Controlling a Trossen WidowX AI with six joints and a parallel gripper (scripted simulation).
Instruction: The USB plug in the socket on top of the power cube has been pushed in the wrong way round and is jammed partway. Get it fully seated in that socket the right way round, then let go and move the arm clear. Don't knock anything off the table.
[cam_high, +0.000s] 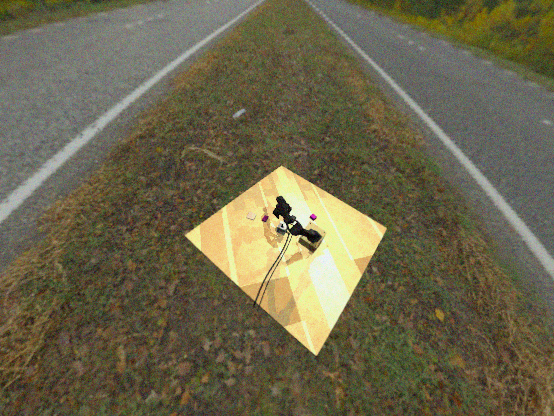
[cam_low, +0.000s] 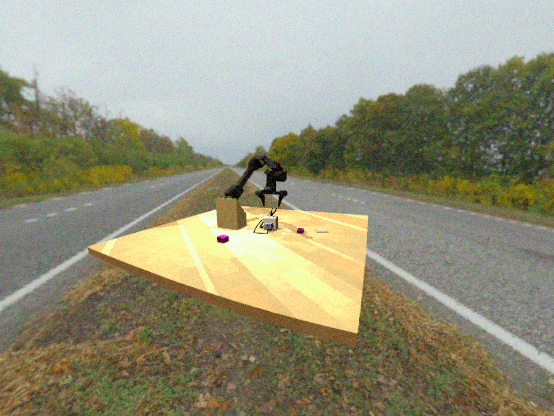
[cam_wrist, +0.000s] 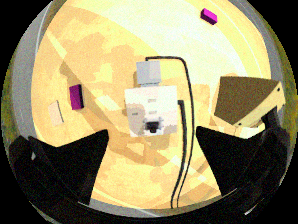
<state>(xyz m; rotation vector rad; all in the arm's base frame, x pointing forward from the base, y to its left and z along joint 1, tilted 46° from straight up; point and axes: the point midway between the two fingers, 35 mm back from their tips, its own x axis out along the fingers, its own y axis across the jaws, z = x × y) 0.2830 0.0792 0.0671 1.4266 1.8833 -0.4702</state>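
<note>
The white power cube (cam_high: 281, 229) (cam_low: 273, 220) (cam_wrist: 167, 97) stands on the table, with slots on its top face. A dark plug (cam_wrist: 153, 126) is in the top near one edge in the wrist view; how deep it sits and which way round it is cannot be told. A grey block (cam_wrist: 149, 72) (cam_low: 268, 226) with a black cable is at the cube's side. My gripper (cam_low: 271, 205) (cam_wrist: 153, 133) is open and empty, pointing down above the cube, its fingers wide apart on either side of the plug in the wrist view. In the top view the fingers are hard to make out.
Two black cables (cam_high: 272, 267) (cam_wrist: 191, 120) run from the cube to the table edge. Magenta blocks (cam_high: 313, 217) (cam_low: 223, 239) (cam_wrist: 76, 97) and a pale flat piece (cam_high: 251, 216) (cam_low: 322, 230) (cam_wrist: 56, 112) lie around it. The arm's pedestal (cam_low: 227, 215) (cam_wrist: 242, 95) stands close by.
</note>
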